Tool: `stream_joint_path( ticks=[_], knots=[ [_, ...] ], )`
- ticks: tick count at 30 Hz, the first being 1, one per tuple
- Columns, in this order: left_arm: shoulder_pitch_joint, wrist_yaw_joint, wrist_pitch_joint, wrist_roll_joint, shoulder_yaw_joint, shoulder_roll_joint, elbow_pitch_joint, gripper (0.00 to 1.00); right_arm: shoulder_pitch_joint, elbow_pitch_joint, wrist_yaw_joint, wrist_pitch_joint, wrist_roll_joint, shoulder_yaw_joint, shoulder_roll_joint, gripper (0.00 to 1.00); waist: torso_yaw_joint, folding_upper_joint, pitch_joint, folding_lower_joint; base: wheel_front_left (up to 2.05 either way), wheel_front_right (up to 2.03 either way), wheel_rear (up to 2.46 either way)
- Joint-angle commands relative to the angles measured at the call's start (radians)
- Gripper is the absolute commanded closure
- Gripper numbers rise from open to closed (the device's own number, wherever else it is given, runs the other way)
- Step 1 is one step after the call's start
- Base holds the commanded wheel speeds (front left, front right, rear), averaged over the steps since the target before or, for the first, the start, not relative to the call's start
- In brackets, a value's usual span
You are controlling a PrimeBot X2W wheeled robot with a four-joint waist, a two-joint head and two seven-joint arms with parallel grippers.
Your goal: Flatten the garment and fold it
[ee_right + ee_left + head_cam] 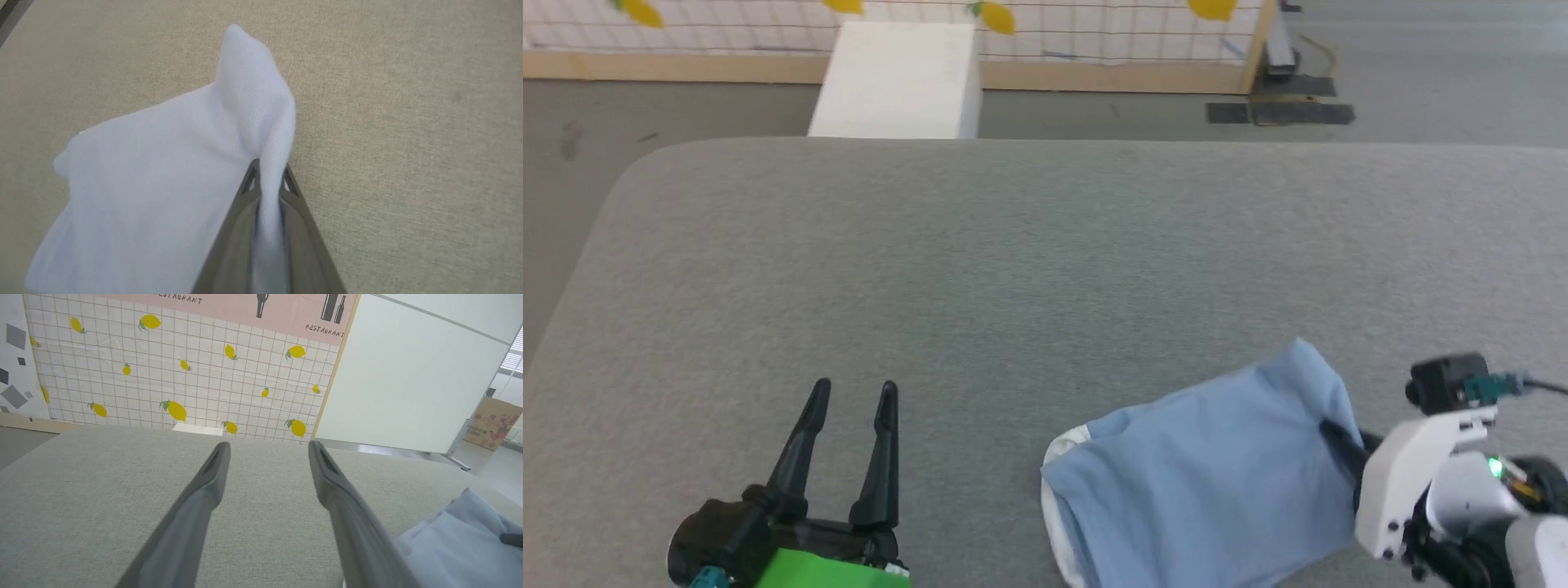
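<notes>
Garment [1201,474]: light blue, soft, lying bunched on the grey counter [1013,245] at its near right, close to the robot. White inner cloth shows along its left edge in the head view. Not flat; the cloth is rumpled, with one corner drawn up into a peak at the far right end. No logo can be made out.

Right tool [1333,434]: clenched on the garment. In the right wrist view the two dark fingers [245,228] stand close together with a ridge of blue cloth [163,171] pinched between them; the cloth rises past the tips into a pointed fold and spreads away to that view's left over the counter [408,122]. In the head view the fingers enter the garment's right edge, with the pale wrist housing just behind.

Left tool [854,388]: released, fingers spread, nothing between them. It sits at the near left over bare counter, well apart from the garment. In the left wrist view [267,447] the garment [457,547] shows at the lower right.

Beyond the counter's far edge: a white box [894,77] on the floor, a lemon-patterned grid wall [184,375], a white panel [408,375], a cardboard box [492,422].
</notes>
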Motion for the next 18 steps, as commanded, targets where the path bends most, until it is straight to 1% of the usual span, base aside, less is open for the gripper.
stream_joint_path(
  ticks=[1, 7, 13, 18],
  knots=[
    [-0.009, -0.003, -0.004, 0.005, -0.002, 0.003, -0.007, 0.0, -0.034, -0.003, -0.002, 0.005, -0.002, 0.011, -0.02, 1.0, -0.045, 0.0, 0.015, 0.0, 0.0, 0.0, 0.0],
    [-0.038, -0.001, 0.0, 0.013, -0.005, 0.022, -0.029, 0.0, -0.156, 0.019, -0.002, 0.027, -0.003, 0.052, -0.118, 1.0, -0.111, 0.0, 0.068, 0.0, 0.0, 0.0, 0.0],
    [-0.085, 0.001, 0.02, 0.026, -0.013, 0.044, -0.068, 0.0, -0.287, 0.045, -0.002, 0.018, -0.032, 0.032, -0.221, 1.0, -0.166, 0.0, 0.163, 0.0, 0.0, 0.0, 0.0],
    [-0.138, 0.003, 0.033, 0.043, -0.011, 0.067, -0.11, 0.0, -0.38, 0.071, -0.002, 0.006, -0.076, 0.004, -0.326, 1.0, -0.199, 0.0, 0.249, 0.0, 0.0, 0.0, 0.0]
  ],
)
